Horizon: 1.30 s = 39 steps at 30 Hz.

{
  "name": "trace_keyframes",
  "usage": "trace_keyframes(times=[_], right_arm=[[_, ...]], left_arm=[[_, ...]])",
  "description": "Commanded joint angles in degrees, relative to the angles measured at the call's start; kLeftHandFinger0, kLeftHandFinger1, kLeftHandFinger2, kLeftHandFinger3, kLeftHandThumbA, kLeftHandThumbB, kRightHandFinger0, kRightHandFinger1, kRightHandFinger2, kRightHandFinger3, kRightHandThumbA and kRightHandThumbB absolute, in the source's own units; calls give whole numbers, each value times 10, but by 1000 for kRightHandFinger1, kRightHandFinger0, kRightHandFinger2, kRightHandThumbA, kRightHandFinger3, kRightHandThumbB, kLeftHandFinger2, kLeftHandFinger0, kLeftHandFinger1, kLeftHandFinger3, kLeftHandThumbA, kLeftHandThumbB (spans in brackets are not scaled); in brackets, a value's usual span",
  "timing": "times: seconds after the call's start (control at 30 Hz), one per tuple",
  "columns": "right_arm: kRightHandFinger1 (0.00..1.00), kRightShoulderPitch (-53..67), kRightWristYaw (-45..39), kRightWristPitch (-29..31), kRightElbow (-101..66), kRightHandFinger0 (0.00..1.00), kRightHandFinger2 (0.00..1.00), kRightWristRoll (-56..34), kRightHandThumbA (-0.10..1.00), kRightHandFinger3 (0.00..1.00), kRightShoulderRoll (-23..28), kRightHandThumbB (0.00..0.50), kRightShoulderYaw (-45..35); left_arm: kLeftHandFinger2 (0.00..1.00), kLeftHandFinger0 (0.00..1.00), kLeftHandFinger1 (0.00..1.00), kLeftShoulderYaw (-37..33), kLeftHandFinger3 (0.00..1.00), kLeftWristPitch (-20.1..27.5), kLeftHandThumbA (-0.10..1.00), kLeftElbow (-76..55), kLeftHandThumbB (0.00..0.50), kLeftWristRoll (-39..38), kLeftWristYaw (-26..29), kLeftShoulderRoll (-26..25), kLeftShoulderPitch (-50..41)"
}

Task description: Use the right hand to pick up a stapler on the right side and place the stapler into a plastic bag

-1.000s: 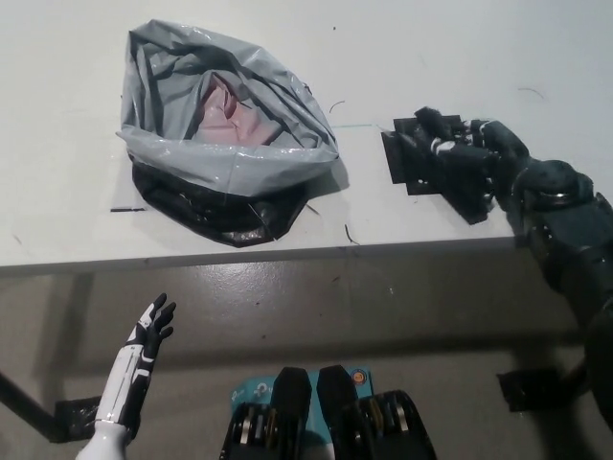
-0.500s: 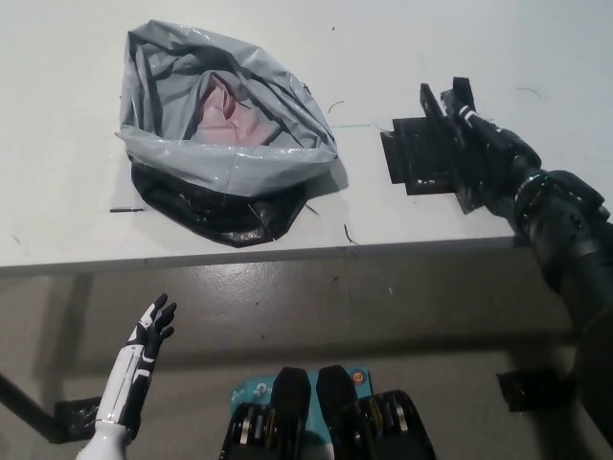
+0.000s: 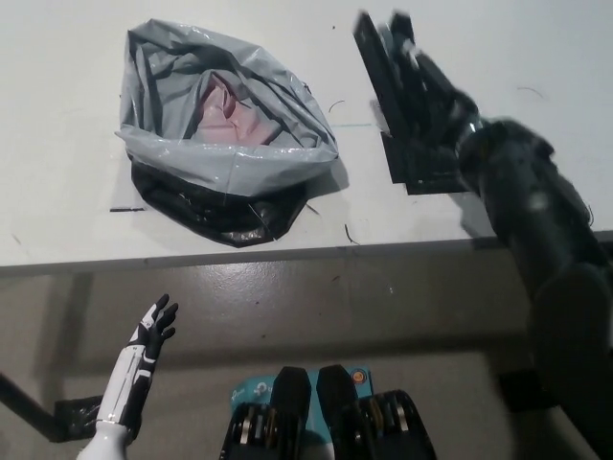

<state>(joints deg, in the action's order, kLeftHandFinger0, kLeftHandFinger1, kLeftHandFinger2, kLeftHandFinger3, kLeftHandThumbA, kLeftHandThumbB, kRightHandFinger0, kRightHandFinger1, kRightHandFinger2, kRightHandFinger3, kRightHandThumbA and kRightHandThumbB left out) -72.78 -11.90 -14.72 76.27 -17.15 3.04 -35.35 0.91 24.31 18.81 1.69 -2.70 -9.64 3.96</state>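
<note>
Since half a second before, the right hand (image 3: 426, 91) had risen off the desk (image 3: 57, 192) and swung toward the far side, taking the stapler (image 3: 375, 57) with it. The stapler showed as a long black bar standing out from the left edge of the hand, tilted, its far end near the top of the picture. The fingers were closed around it (motion blur smeared the outlines, so how each one lay was hard to make out). Stapler and hand hung above the desk, to the right of the bag (image 3: 230, 163) and apart from it.

Below the hand, a dark rectangular patch (image 3: 421, 172) lay flat on the desk near its near edge, partly hidden by the black forearm.

The bag, grey plastic with a black underside, sat open-mouthed on the left part of the desk, just as before, with something pale pink (image 3: 225, 110) inside.

The left hand (image 3: 151, 331) rested at the near left, below the desk edge and over the floor (image 3: 383, 316), its fingers spread and holding nothing.
</note>
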Motion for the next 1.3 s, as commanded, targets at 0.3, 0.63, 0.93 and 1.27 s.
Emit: trace_keyframes(times=[0.3,0.63,0.93,1.27], right_arm=[[41,-173,21,3,-5,0,470,1,534,513,-19,234,75],[22,-184,74,25,37,0,484,27,399,621,-49,317,153],[135,-182,139,39,49,0,653,78,237,670,-99,364,231],[464,-171,180,44,51,62,882,135,295,856,-125,278,325]], left_arm=[[1000,1000,1000,0,1000,-1,1000,-29,452,-7,-12,-7,6],[1000,1000,1000,-7,1000,1,1000,-38,440,-6,-18,-1,5],[1000,1000,1000,-18,1000,-6,1000,-52,438,6,-19,1,3],[1000,1000,1000,-33,1000,-7,1000,-65,448,18,-18,1,-3]])
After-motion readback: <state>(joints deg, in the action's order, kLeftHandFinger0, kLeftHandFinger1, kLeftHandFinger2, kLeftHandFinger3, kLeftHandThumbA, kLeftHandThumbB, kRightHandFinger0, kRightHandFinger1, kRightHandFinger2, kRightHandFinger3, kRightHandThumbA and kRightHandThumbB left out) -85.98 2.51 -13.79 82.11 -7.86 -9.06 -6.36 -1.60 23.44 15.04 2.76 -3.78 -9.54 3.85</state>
